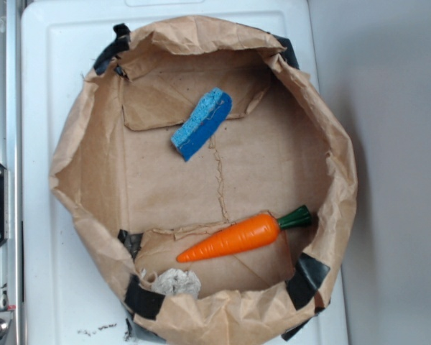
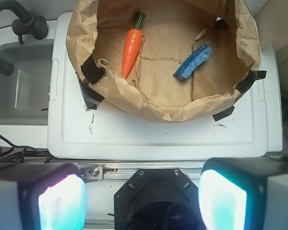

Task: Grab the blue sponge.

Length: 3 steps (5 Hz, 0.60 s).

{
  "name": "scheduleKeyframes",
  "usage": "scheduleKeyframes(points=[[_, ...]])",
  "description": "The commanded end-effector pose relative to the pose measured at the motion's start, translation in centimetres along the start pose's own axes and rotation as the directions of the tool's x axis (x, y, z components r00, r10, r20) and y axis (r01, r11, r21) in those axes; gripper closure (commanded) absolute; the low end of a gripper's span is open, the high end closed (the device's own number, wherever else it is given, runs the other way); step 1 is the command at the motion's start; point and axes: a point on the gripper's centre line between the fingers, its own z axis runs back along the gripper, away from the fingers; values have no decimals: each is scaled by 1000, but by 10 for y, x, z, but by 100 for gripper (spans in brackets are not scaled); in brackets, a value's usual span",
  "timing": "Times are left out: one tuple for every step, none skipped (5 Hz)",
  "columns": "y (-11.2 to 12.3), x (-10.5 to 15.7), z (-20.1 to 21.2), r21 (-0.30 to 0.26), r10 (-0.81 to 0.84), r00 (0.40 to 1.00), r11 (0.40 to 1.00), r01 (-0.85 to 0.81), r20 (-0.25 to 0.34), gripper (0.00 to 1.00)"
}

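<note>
The blue sponge (image 1: 202, 123) lies tilted on the floor of a rolled-down brown paper bag (image 1: 79, 144), in its upper half; its light blue layer faces up-left over a darker blue layer. In the wrist view the blue sponge (image 2: 193, 62) lies at the bag's right side, far ahead of my gripper (image 2: 142, 201). The gripper is open, with nothing between its two glowing pads (image 2: 62, 203), and hangs over the robot's black base, outside the bag. The exterior view does not show the gripper.
An orange carrot (image 1: 237, 238) with a green top lies in the bag's lower half, and a crumpled grey-white wad (image 1: 176, 282) sits by the bag's bottom wall. The bag stands on a white tray (image 2: 158, 139). A grey sink (image 2: 19, 91) with a black faucet is at the left.
</note>
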Motion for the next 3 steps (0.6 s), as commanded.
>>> scheduleKeyframes(points=[[0,0,0,0,0,1000,1000,0,0,0],[3,-1,6,20,69,998,997,-70,9,0],[8,22,0,52,79,995,995,-82,59,0]])
